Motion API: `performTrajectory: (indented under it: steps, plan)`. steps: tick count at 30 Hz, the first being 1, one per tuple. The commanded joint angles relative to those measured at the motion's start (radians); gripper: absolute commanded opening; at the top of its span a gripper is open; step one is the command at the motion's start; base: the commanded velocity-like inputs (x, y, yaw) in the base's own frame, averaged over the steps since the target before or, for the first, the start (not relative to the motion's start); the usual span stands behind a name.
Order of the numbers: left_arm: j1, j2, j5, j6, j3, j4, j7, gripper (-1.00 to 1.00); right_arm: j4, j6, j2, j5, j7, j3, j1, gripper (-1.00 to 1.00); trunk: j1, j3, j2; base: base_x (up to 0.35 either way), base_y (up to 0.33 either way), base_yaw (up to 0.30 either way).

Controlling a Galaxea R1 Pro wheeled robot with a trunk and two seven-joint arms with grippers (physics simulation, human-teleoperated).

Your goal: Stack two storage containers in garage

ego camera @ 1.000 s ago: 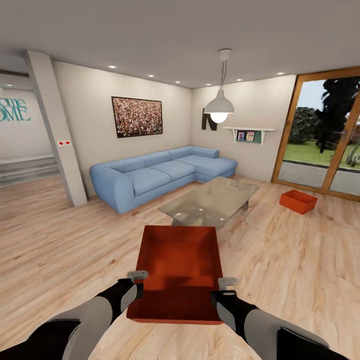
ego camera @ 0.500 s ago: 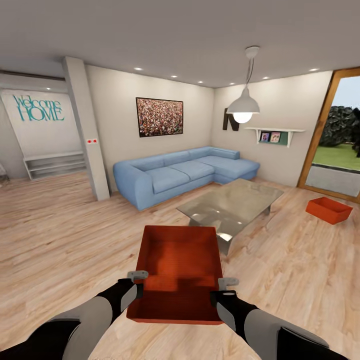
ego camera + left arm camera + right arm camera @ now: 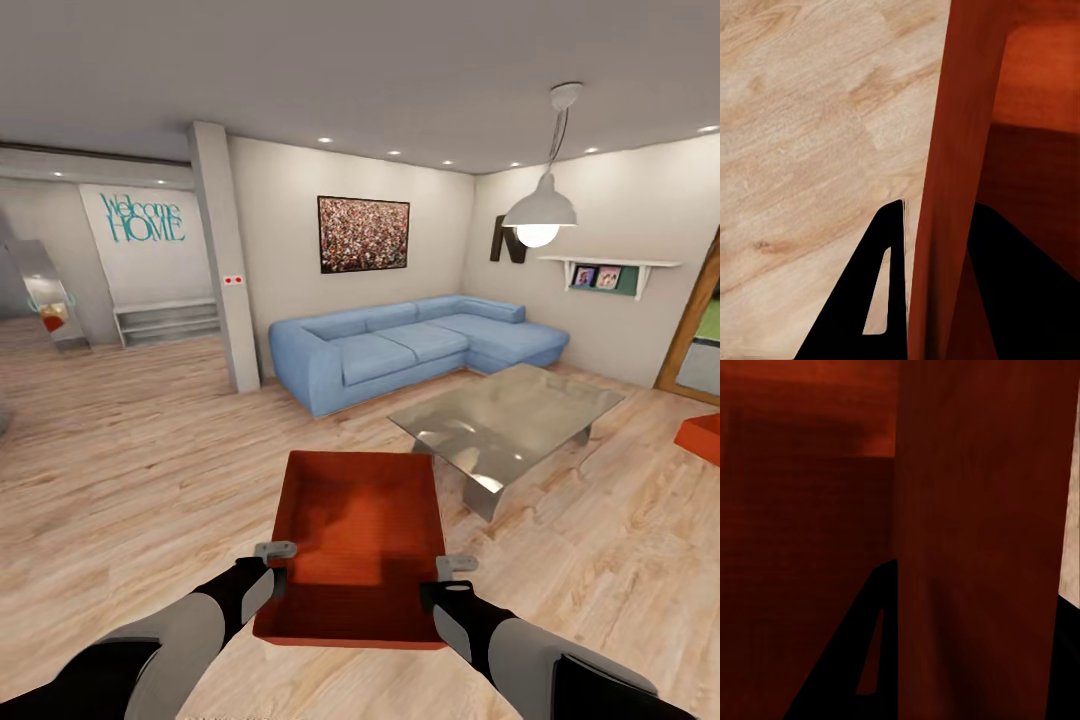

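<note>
A: Position? 
B: Living room, light plank floor. Blue sofa ahead against the wall, glass coffee table in front of it, hanging lamp above the table.

A: First bin?
B: Orange-red bin held up in front of the trunk, open top facing up, level, between both arms.

A: Left tool?
B: Left tool pinches the bin's left wall. In the left wrist view one dark finger sits outside the wall, the other inside; closed down on that wall.

A: Right tool?
B: Right tool grips the right wall the same way. The right wrist view shows the wall running between the two fingers, one finger on the inner side.

A: Second bin?
B: Second bin on the plank floor at the far right edge of the head view, cut off by the frame, well apart from the carried one, beyond the coffee table.
</note>
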Motion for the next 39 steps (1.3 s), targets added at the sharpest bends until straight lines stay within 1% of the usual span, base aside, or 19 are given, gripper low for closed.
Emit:
performTrajectory:
  steps: [1,32,39]
  plan:
    - [0.000,0.000,0.001,0.007,-0.029,0.002,0.008,-1.00,-0.002,0.005,-0.009,0.022,-0.010,-0.016,-0.002,-1.00,0.000,-0.002,-0.001,0.000,0.000,0.270]
    - [0.000,0.000,0.001,0.007,-0.029,0.002,0.008,-1.00,-0.002,0.005,-0.011,0.022,-0.010,-0.017,-0.002,-1.00,0.000,-0.002,-0.001,0.000,0.000,0.270]
    - [0.000,0.000,0.001,0.007,-0.029,0.002,0.000,-1.00,-0.002,0.005,-0.011,0.022,-0.010,-0.018,-0.002,-1.00,0.000,-0.002,-0.001,0.000,0.000,0.270]
